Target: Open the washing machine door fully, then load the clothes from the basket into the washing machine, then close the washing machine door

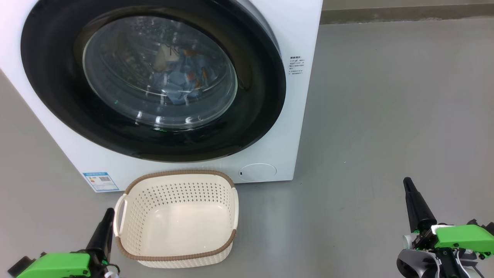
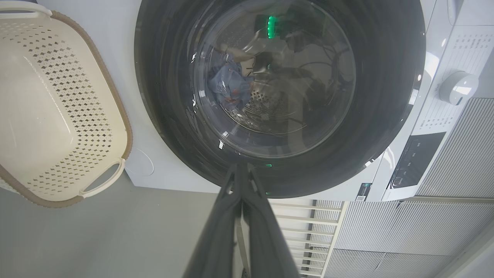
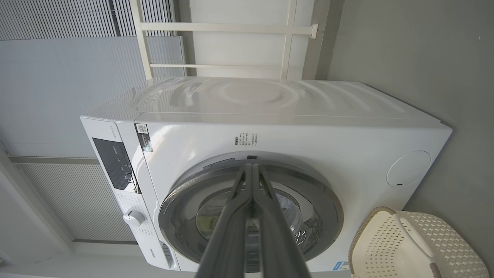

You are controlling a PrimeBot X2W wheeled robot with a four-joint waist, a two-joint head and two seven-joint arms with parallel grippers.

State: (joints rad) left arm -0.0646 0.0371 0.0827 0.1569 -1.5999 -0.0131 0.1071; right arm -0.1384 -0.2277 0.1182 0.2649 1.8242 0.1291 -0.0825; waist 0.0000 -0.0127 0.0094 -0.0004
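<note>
— How far along is the task judged to be?

— Near its end, it seems. The washing machine door is seen lying flat against the white front of the washing machine, so the closing is judged as done. Whether the latch is caught cannot be told.

— And the containers, what is held in them?

— The basket is found on the floor at 6 o'clock from the door, close to the machine. Nothing is seen in it, only its bare cream bottom. The clothes, blue with orange marks, are seen through the glass bowl. They are heaped inside the drum, a little toward 3 o'clock from the centre of the glass in the head view.

— So the loading is counted as finished?

— Yes, as far as it can be seen.

— How are the tools held?

— The left gripper is placed at 8 o'clock of the head view, just beside the basket's left handle, with its two fingers together and nothing between them. The right gripper is placed at 4 o'clock, well apart from basket and machine, its fingers likewise together on nothing.

— What is left to be done?

— Little is expected, perhaps only a check that the door is pressed home.
</note>
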